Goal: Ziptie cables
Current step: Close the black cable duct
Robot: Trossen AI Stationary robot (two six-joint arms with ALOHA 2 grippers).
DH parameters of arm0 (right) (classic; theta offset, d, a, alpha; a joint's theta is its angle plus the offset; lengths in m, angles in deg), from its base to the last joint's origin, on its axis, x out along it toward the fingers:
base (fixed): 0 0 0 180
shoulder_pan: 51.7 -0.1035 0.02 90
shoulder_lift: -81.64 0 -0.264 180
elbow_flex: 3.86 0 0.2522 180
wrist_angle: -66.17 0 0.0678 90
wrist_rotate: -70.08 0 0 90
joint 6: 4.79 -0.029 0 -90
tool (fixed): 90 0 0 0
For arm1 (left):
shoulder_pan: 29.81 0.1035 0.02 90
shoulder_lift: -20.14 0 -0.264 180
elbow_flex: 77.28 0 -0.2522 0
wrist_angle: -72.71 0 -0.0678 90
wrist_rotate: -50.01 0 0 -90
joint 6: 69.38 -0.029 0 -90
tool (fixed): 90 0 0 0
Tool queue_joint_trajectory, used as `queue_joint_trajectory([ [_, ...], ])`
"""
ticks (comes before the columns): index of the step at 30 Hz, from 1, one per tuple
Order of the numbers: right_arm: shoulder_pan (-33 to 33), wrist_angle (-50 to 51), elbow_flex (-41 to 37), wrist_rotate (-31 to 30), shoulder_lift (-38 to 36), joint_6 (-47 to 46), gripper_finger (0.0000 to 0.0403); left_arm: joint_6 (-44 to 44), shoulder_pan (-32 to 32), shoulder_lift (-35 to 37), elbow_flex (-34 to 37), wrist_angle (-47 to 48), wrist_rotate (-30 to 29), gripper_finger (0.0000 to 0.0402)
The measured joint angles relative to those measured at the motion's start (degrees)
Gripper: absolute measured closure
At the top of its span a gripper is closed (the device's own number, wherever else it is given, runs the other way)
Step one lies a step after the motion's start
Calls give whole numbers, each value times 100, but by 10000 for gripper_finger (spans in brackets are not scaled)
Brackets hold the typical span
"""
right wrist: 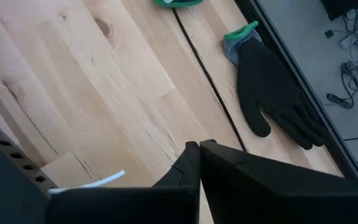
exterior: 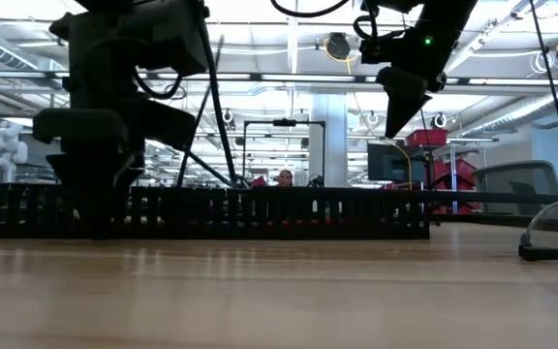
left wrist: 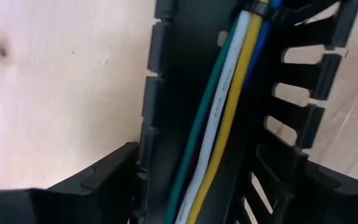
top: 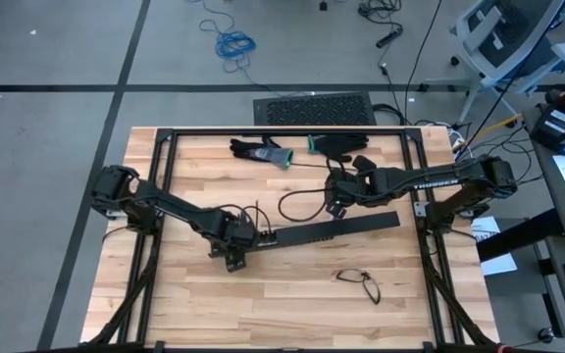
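Room: a large workshop with bright ceiling lights and shelving in the low view; grey floor around the table, loose cords and an office chair in the high view.
Surface: a pale wooden table (top: 184, 304) inside a black frame; a thin black cord lies on the boards.
Duct: a long black slotted duct (top: 361, 226) lies slanted across the table's middle; in the low view it stands as a low comb-like wall.
Cables: green, white, yellow and blue cables (left wrist: 219, 124) lie side by side inside the duct channel, at the end near the left arm. A dark band seems to cross them at the frame's edge; whether it is a tie I cannot tell.
Left gripper (top: 235, 253): down at the duct's left end, fingers spread wide, 1 on each side of the duct walls; probably placed so to steady the duct, though contact is unclear.
Right gripper (top: 338, 209): raised above the table behind the duct, fingers pressed together with nothing between them; it looks like a waiting pose.
Other items: 2 dark gloves (top: 261, 150) with green cuffs near the far edge, a black wire loop (top: 300, 204) beside the right gripper, a pair of glasses on the near boards.
Stage: judged from this, the cables are seated and the tying is still ahead.
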Motion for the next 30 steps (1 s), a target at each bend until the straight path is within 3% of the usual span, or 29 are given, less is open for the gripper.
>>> queue_joint_trajectory([
  [10, 58, -419, 117, 638, -624, 34, 403, -269, -25, -206, -5, -44, -274, 113],
  [16, 341, 491, 103, 2658, -964, 330, 403, -300, -41, -207, 0, -62, -307, 142],
  [20, 263, 1105, -59, 2699, -945, 760, 403, -414, -41, -211, 2, -63, -321, 144],
  [30, 242, -126, -289, 2944, 51, 917, 403, -451, -34, -211, 10, -67, -368, 143],
])
